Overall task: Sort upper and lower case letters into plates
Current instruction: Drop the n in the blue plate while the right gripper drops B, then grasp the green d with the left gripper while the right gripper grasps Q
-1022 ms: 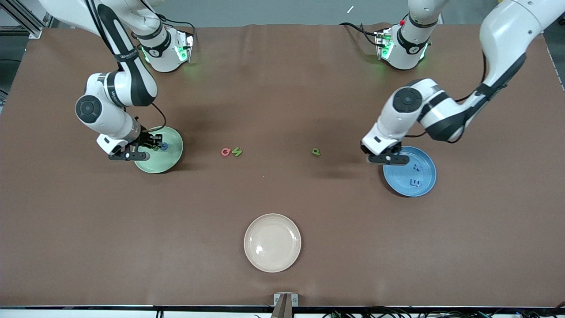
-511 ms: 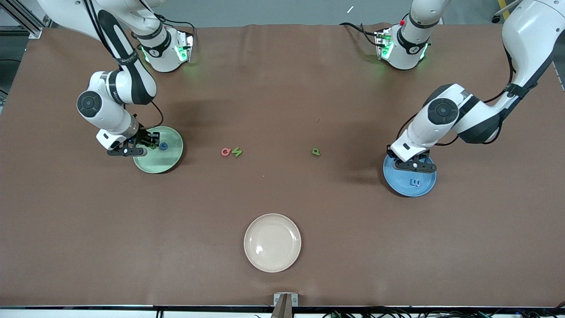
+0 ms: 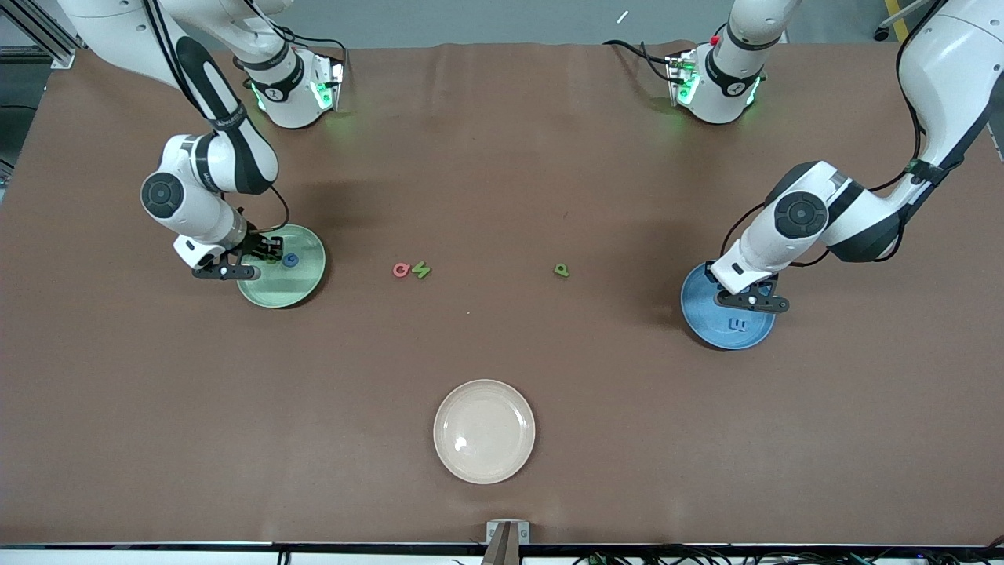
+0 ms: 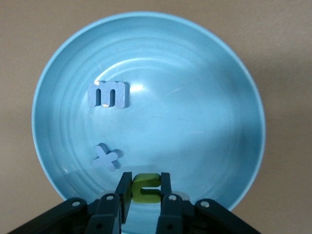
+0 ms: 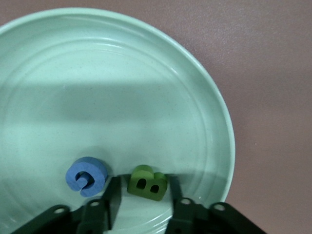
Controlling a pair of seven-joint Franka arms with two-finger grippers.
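My left gripper is over the blue plate, shut on a green letter c. A blue m and a blue x lie in that plate. My right gripper is low over the mint green plate. It is open in the right wrist view. A green B lies between its fingers, touching neither. A blue G lies beside the B. On the bare table between the plates lie a pinkish red letter and two green letters.
A cream-white plate stands nearer to the front camera than the loose letters, at the table's middle. The brown table mat stretches between both arm bases.
My left gripper has swung from the blue plate's edge toward the left arm's end, over the plate's middle. My right gripper has shifted slightly at the green plate.
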